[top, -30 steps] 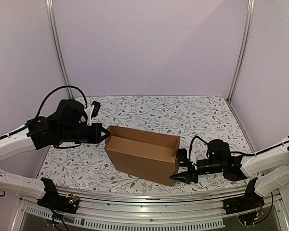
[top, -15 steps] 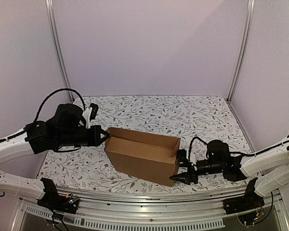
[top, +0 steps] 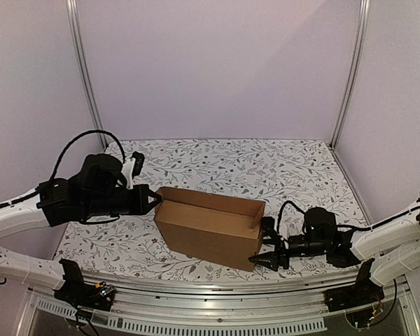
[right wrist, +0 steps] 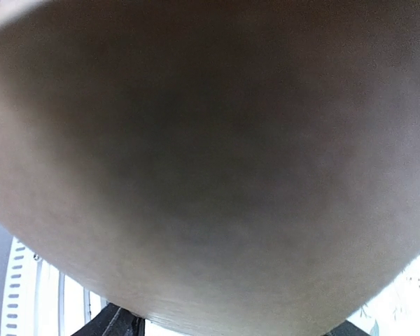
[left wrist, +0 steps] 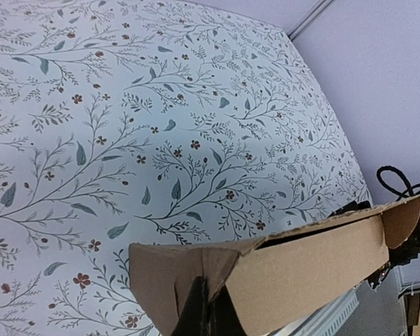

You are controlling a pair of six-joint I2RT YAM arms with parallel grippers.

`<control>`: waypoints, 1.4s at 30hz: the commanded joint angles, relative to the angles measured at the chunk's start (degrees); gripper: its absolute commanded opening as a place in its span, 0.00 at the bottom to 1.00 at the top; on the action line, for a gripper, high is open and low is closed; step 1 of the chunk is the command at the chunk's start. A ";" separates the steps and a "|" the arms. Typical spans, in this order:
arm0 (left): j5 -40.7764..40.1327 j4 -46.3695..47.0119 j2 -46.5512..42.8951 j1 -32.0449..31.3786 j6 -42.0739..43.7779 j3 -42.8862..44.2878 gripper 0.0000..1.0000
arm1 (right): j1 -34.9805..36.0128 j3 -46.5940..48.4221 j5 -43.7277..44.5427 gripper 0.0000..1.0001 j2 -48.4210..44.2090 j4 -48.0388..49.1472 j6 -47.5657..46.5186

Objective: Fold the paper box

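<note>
The paper box (top: 210,227) is a plain brown cardboard trough that is held open-topped above the flowered table, slightly askew. My left gripper (top: 155,199) is shut, and its tip presses on the box's left end. In the left wrist view the closed fingers (left wrist: 204,313) touch the folded end flap of the box (left wrist: 294,269). My right gripper (top: 265,245) is at the box's right end with its jaws spread wide, one finger behind and one in front of the near corner. Blurred cardboard (right wrist: 210,161) fills most of the right wrist view, and only dark fingertips, some metal rail and a bit of the table show towards the bottom.
The table's flowered cover (top: 224,164) runs back to the lilac walls. A metal rail (top: 210,287) lines the near edge just in front of the box. Upright frame posts (top: 348,70) stand in the back corners.
The right jaws have spread a little wider and the right arm has drawn slightly to the right. The left arm has shifted a little, still against the box's left end.
</note>
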 commanded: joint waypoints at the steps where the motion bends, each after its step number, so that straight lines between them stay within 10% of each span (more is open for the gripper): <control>1: 9.73 -11.67 3.20 -4.27 -1.76 -2.93 0.00 | -1.43 0.20 9.17 0.69 -0.95 7.13 9.23; 22: 8.01 -14.97 9.22 -5.37 0.79 1.93 0.00 | -1.40 -0.51 5.20 0.86 -1.22 16.51 -1.07; 42: 8.01 -16.18 12.44 -5.37 1.45 9.12 0.00 | -1.45 -0.21 3.35 0.51 -2.51 11.84 -2.57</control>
